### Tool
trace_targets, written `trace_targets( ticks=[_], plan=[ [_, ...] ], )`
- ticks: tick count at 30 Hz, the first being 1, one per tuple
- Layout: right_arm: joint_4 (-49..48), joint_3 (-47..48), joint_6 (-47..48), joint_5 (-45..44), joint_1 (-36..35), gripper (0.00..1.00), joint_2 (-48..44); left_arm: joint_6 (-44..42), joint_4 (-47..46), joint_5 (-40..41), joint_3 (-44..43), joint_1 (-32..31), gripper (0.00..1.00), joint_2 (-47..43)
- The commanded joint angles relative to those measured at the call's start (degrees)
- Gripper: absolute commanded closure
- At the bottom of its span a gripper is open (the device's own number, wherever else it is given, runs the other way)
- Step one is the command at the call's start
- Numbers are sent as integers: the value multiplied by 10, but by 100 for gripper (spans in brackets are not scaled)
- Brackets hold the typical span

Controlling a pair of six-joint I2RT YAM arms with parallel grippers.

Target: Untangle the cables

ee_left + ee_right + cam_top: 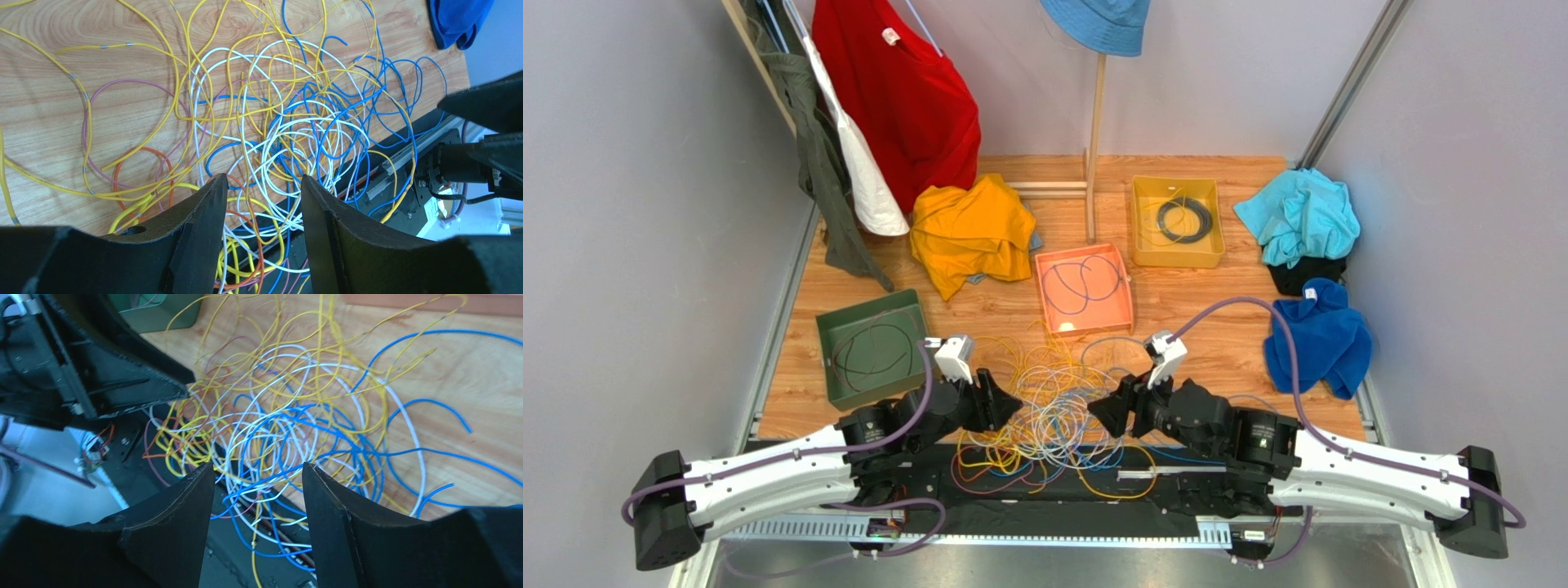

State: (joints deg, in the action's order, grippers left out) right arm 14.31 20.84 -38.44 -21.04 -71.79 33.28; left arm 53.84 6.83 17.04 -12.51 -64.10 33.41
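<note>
While both hands hover with nothing gripped, the cables [1053, 417] lie as one loose heap on the bench [1210, 355], just on the near side of the orange tray [1043, 294]. Yellow, white and blue loops cross many times, with a few orange and pink strands among them.

Left hand [1011, 404]: near-left of the orange tray, at the edge of the heap. Fingers about half apart and empty. Wrist view shows strands lying below the gap, none between the fingers.

Cables, near edge: they spill past the bench lip onto the base rail [1161, 473], well nearer than the tray.

Right hand [1100, 410]: near-right of the orange tray, facing the left hand across the heap. Also about half open and empty, with blue and white loops below the gap.

Risks (judged):
- Loops are stacked under each gap, so closing here would likely catch several strands at once. A pull would then cinch the crossings tighter instead of freeing one cable.
- Strands draped over the rail could snag on it when lifted.
- The hands are near each other, so inward reaches could collide.
- A long drag toward the near side could sweep cables off the bench.
</note>
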Motion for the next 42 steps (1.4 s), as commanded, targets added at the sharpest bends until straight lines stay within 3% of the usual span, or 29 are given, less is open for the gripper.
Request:
trace_targets(
  ticks=[1,8,23,25,26,27,28,29,32,35,39,42],
  plan=[
    [-2,-25,-64,-13,-36,42,-27,-2,6,10,-23,-2,44,-10],
    [-56,-64,-104,-55,-128,42,16,7,8,9,-22,-2,44,-15],
    [-242,-17,-75,-60,-130,44,254,8,35,6,-16,-2,44,-50],
    [-249,-14,-74,-56,-129,52,267,8,39,8,-15,-2,44,-55],
    [-249,-11,-75,-55,-130,61,265,8,41,9,-15,-2,44,-60],
    [-244,-7,-75,-57,-132,85,261,7,45,9,-14,-2,44,-62],
    [-215,1,-74,-59,-141,98,240,6,46,10,-15,-2,44,-64],
    [-192,29,-52,-80,-151,100,223,4,49,10,-18,-2,44,-69],
    [-62,111,16,-151,-204,100,151,-7,60,16,-29,-2,44,-76],
    [52,267,106,-169,-229,100,128,-25,76,33,-51,-2,44,-86],
    [168,491,178,-138,-237,100,160,-54,108,61,-90,-2,44,-107],
    [240,577,196,-119,-242,100,194,-82,128,85,-125,-2,44,-133]
  ],
)
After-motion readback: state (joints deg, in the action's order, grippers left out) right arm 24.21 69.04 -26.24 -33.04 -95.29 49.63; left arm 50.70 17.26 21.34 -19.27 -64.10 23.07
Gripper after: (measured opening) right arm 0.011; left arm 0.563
